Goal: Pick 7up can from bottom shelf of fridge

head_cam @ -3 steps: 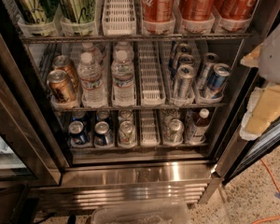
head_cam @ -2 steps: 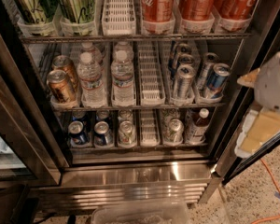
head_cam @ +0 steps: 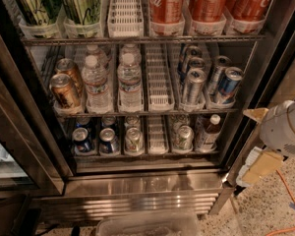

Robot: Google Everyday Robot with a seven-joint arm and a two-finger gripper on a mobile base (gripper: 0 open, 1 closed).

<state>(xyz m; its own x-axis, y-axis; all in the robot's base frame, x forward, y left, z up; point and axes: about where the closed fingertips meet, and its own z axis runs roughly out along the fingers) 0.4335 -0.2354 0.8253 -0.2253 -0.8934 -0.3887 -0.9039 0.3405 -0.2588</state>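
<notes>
The fridge (head_cam: 137,181) stands open in front of me. On its bottom shelf (head_cam: 147,154) the 7up can (head_cam: 184,137), pale green and silver with a shiny top, stands in a white lane right of the middle. A brown white-capped bottle (head_cam: 208,132) stands just right of it. My gripper (head_cam: 253,140) is outside the fridge at the right edge of the view, level with the bottom shelf and right of the door frame. Its two tan fingers (head_cam: 261,165) are spread apart and hold nothing.
Two dark blue cans (head_cam: 82,139) and a silver can (head_cam: 133,139) stand left on the bottom shelf, with an empty lane (head_cam: 157,134) between them and the 7up can. Water bottles and cans fill the middle shelf. A steel ledge (head_cam: 142,183) runs below. An orange cable (head_cam: 290,200) lies on the floor.
My gripper has moved down along the right side of the fridge, from middle-shelf height to bottom-shelf height. The drinks have not moved.
</notes>
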